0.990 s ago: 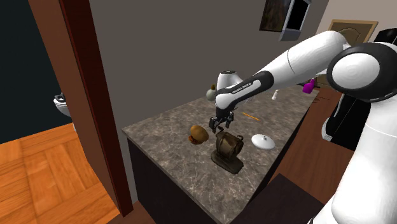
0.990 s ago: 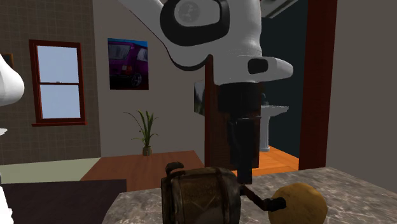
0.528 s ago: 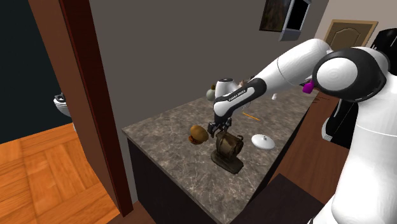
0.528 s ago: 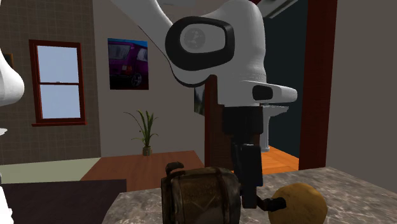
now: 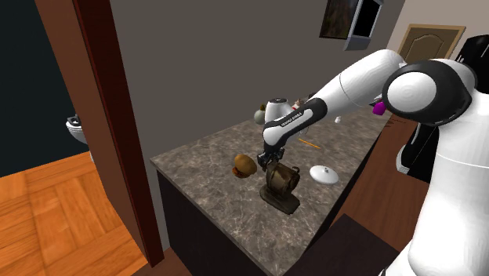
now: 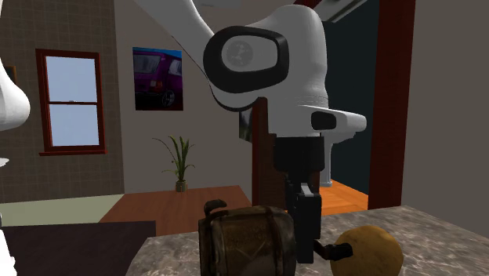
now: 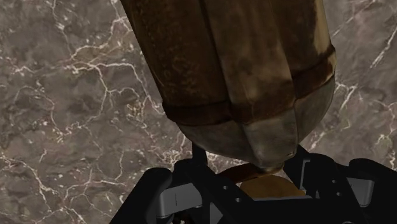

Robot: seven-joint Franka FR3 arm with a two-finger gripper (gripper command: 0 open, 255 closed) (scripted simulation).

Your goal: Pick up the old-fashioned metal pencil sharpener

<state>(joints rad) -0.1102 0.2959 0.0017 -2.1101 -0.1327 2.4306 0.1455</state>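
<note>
Pincer has dropped lower | touching pencil sharpener on marbled surface | tapered end faces pincer, long axis running away from it | grip: cannot tell

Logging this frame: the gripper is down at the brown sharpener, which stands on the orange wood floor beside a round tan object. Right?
Not the floor: the shoulder view shows the brown sharpener standing on the dark veined countertop. The rest holds: the gripper is down at it, and a round tan object sits beside it.
</note>
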